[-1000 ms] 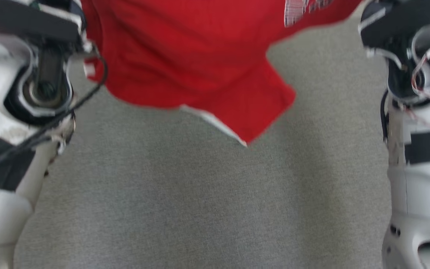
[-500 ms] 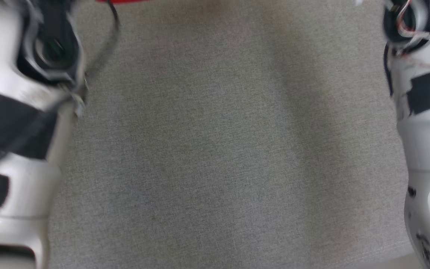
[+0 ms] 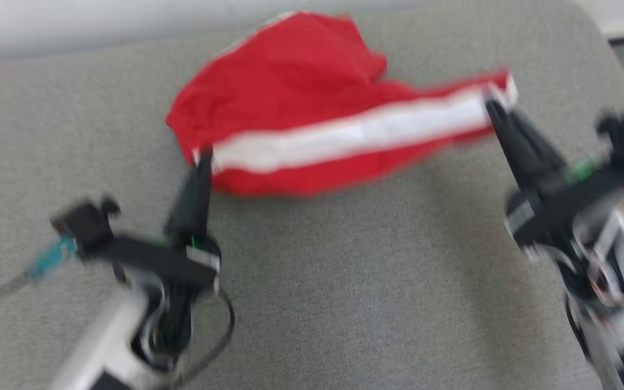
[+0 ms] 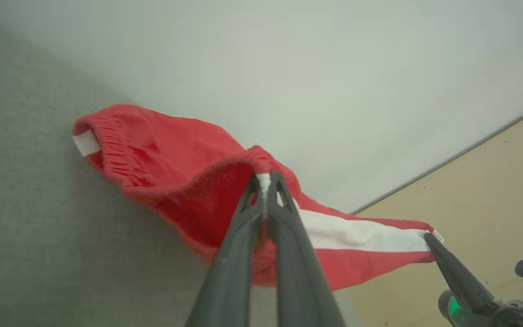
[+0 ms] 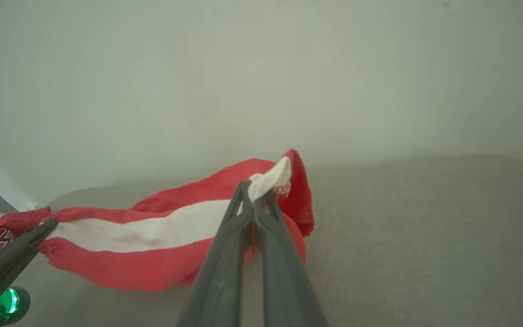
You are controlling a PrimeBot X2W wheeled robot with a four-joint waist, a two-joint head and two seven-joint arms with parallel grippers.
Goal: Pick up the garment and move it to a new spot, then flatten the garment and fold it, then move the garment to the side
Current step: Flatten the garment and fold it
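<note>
Left gripper (image 3: 202, 158) and right gripper (image 3: 492, 106) pinch the stripe ends of the red garment (image 3: 290, 92), seemingly limp and light, over the grey tabletop (image 3: 344, 281).

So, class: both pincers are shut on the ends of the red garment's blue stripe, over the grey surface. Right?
No. The head view shows the stripe on the red garment is white, not blue; the left pincer and right pincer are shut on its ends, over the grey surface.

Head view high, blurred, looking forward-down over the grey surface (image 3: 344, 303). Wrist views low, close, facing the wall (image 4: 288, 68). All three share the red garment (image 3: 290, 97).
</note>
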